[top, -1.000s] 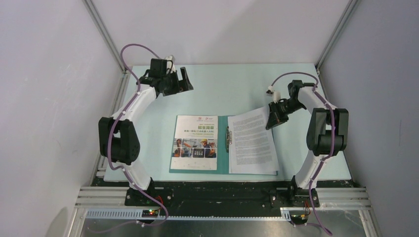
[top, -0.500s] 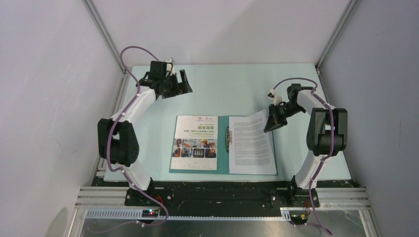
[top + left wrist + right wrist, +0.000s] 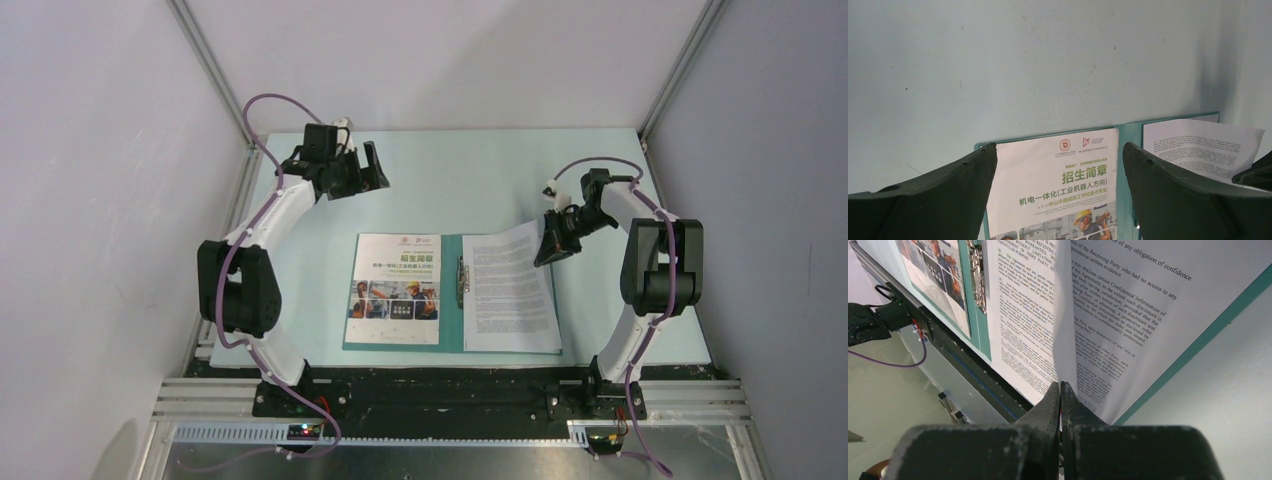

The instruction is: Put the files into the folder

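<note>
Top external view: the teal folder [image 3: 451,322] lies open and flat on the pale tabletop [image 3: 460,180], near its front edge and between the two arms. The colourful brochure page [image 3: 395,290] rests on the folder's left half and the text sheet [image 3: 505,300] on its right half, with the metal clip [image 3: 462,281] along the spine between them. The right tool [image 3: 543,260] is clamped on the far right corner of the text sheet, which curls up off the folder there; the right wrist view shows the paper pinched where the fingertips meet. The left tool [image 3: 366,170] hangs above bare tabletop beyond the folder's far left corner. Its fingers [image 3: 943,200] are spread wide, and the left wrist view shows the brochure's green heading between them
</note>
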Controlling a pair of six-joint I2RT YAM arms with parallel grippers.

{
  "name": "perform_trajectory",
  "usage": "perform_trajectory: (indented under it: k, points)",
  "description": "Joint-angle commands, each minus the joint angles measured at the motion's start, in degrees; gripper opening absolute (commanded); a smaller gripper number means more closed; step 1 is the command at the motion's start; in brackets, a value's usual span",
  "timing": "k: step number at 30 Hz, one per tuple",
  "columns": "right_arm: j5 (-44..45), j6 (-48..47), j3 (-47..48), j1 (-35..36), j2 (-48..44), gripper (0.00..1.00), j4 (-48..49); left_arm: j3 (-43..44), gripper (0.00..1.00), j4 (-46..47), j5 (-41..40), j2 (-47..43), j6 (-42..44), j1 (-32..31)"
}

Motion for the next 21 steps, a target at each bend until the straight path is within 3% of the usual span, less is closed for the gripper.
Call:
perform_trajectory:
  k: [1,15,19,21]
  points:
    - [0.92,1.18,-0.68,0.71,-1.24,0.00,0.47,0.44,1.00,0.66,-0.32,-2.54,0.54,0.34]
    - [2.87,1.86,-1.27,1.28,-1.45,0.00,1.17,0.37,1.00,0.68,-0.48,-2.12,0.29,0.35]
    - [3.79,1.85,-1.28,2.91,-1.39,0.12,1.52,0.29,1.00,0.69,-0.57,-2.17,0.28,0.34]
    - [5.10,1.85,-1.26,3.26,-1.63,0.24,1.58,0.27,1.00,0.73,-0.56,-2.23,0.28,0.35]
